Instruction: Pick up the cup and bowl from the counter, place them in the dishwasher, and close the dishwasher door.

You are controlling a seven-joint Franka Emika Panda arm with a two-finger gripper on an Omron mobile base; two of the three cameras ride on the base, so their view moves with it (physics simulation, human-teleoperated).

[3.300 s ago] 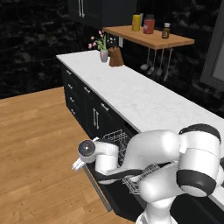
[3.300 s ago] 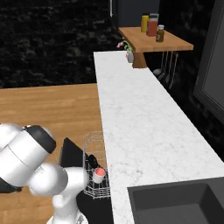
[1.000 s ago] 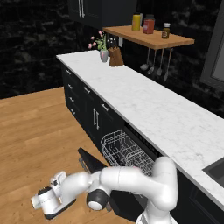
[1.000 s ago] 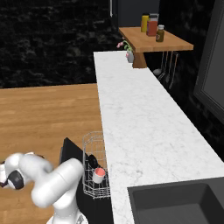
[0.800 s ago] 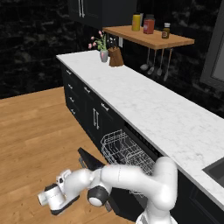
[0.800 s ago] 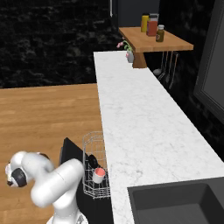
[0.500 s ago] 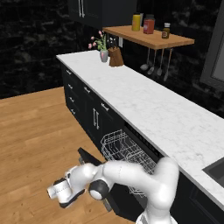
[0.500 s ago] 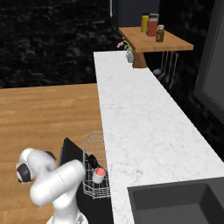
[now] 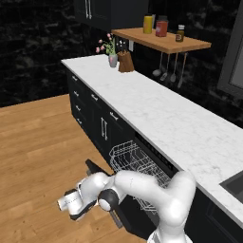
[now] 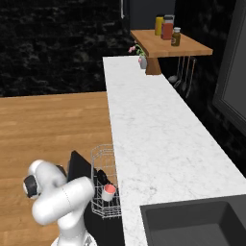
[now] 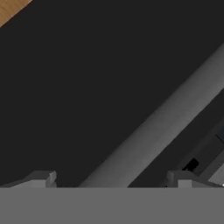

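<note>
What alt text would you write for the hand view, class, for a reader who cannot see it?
Close-up along the open gripper: the black dishwasher door lies just ahead, its long grey bar handle running diagonally between the two fingertips. A sliver of wooden floor shows at top left.

You're looking at a counter (image 9: 166,118) of polished white marble with faint grey veins, on matt black cabinets (image 9: 90,111). The floor (image 9: 38,142) is warm wood planking with a low sheen, and the shelf (image 10: 168,45) is plain wood too. The rack (image 9: 135,163) is thin white wire. The door (image 11: 87,78) is flat matt black; its handle (image 11: 153,131) looks like brushed grey metal, though up close it's blurred. The cup (image 10: 108,192) seems smooth, perhaps ceramic.
</note>
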